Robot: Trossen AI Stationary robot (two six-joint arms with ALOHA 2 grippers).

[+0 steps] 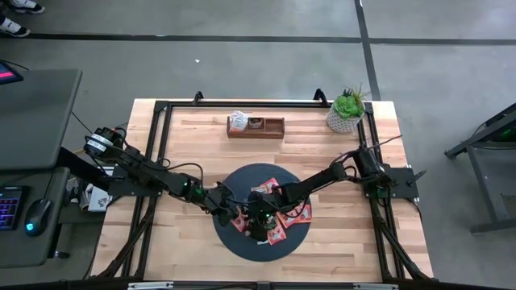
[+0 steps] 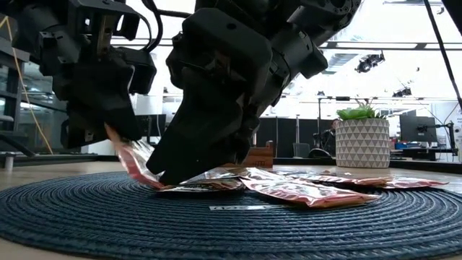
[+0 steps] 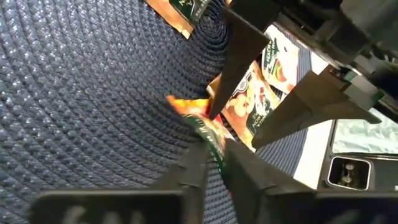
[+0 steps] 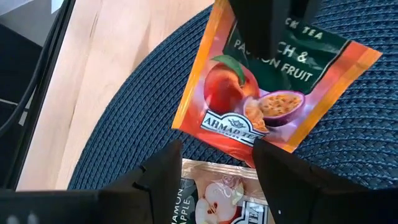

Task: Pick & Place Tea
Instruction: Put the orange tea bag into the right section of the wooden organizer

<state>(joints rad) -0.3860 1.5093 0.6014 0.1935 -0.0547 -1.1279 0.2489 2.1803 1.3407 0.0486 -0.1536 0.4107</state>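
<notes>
Several small square tea sachets [image 1: 284, 217] lie in a loose heap on the dark round woven mat [image 1: 242, 179]. My left gripper [image 3: 217, 152] reaches in from the table's left and is shut on an orange peach-and-passion-fruit sachet [image 4: 267, 93]. My right gripper [image 4: 214, 149] comes from the right, slanting down, and stands open right beside it. Its two fingers are on either side of a cinnamon-apple sachet [image 4: 217, 199] that lies flat on the mat. Whether they touch that sachet or the mat, I cannot tell. My left gripper pinches the orange sachet by its green-printed end [image 3: 208, 134] between its two fingers, which slant down from the table's left. The sachet is tilted up off the mat at the held end. Its lower end [image 2: 148, 179] reaches down to the mat beside the other sachets.
A wooden tray [image 1: 266, 127] holding a white bundle stands near the far edge. A potted plant [image 1: 347, 111] is at the far right corner. A black frame rail [image 1: 161, 137] rings the tabletop. A thin white strip [image 2: 238, 207] lies on the mat's near part.
</notes>
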